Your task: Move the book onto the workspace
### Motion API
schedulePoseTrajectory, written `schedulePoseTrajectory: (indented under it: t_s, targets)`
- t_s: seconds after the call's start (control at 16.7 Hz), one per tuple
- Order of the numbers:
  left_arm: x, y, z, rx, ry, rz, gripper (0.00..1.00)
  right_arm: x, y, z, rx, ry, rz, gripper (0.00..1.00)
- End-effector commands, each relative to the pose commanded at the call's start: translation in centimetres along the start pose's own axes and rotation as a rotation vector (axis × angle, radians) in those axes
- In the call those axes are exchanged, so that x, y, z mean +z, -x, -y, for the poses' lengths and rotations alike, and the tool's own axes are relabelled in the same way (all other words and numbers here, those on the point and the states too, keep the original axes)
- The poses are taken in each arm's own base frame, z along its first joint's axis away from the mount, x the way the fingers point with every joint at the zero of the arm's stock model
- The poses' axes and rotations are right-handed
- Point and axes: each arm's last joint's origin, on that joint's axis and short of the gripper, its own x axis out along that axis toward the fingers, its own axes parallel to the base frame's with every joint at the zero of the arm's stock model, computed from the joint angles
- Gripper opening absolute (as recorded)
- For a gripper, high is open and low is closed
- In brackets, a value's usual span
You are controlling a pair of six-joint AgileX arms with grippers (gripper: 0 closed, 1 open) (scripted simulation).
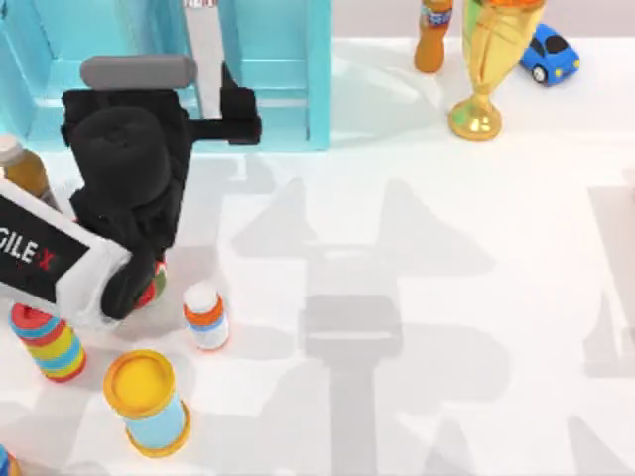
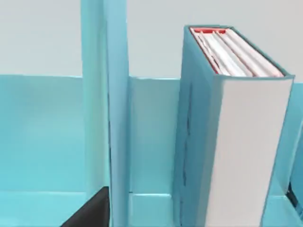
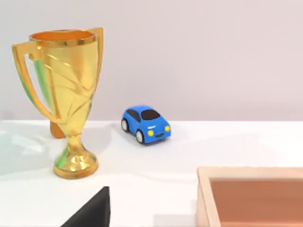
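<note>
Jaws of the left gripper (image 1: 238,111) stand apart at the shelf (image 1: 278,59), facing the upright book (image 2: 236,142).

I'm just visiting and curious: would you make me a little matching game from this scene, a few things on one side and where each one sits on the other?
Things:
1. book
2. toy car
3. trophy
4. yellow-lidded jar

Places:
A. near edge of the table, left side
B. upright inside the turquoise shelf
C. far right, just right of the trophy
D. far side, between orange bottle and car

Pairs: 1-B, 2-C, 3-D, 4-A
</note>
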Motion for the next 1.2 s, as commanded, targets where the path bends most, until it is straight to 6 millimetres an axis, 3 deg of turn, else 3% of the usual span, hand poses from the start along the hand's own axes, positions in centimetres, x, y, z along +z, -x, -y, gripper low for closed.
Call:
schedulePoseTrajectory:
  t_s: [0.18,0.3,0.72,0.9,1.2]
  targets:
    - [-3.6,-0.8,1.0,-0.006,-0.029,-0.052,1.0,0.0,0.0,0.0,0.0,0.0,0.0,1.0]
    - [-4.7,-1.0,1.2,-0.004,-0.041,-0.074,1.0,0.0,0.0,0.0,0.0,0.0,0.0,1.0]
    - [-4.8,-1.3,1.1,0.0,-0.043,-0.079,1.0,0.0,0.0,0.0,0.0,0.0,0.0,1.0]
    - [-4.4,-3.3,1.5,-0.002,-0.042,-0.076,1.0,0.0,0.0,0.0,0.0,0.0,0.0,1.0]
    - [-4.9,-8.3,2.0,-0.006,-0.042,-0.078,1.0,0.0,0.0,0.0,0.0,0.0,0.0,1.0]
